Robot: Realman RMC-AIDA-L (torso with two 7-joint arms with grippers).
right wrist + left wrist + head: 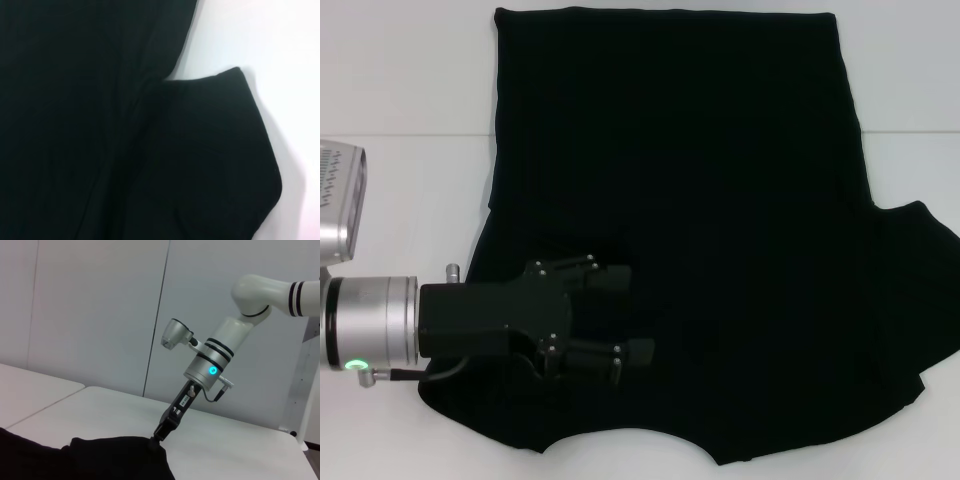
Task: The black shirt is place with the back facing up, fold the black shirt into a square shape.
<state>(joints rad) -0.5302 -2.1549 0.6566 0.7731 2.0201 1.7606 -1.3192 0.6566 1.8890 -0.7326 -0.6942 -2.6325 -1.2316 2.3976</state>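
From my head camera the white table (410, 190) fills the view, and the black shirt (700, 200) lies spread flat across most of it, hem at the far edge and the collar end near me, no lettering showing on the upturned side. On the robot's right the short sleeve (920, 290) sticks out sideways onto bare table; on the left I cannot make out a sleeve, since the fabric there runs under my arm. The right wrist camera looks straight down on that right sleeve (220, 150), flat, with a sliver of table between it and the shirt body. The left gripper (620, 320) reaches in from the left side and is held well above the near-left part of the shirt, its black fingers (610, 278) spread apart over the cloth, released and holding nothing that I can see. The left wrist camera shows the right gripper (159, 434) at the far end of its white arm (220, 352), tip down on a raised edge of the shirt; from here I cannot tell whether it is clenched on the fabric or merely touching it.
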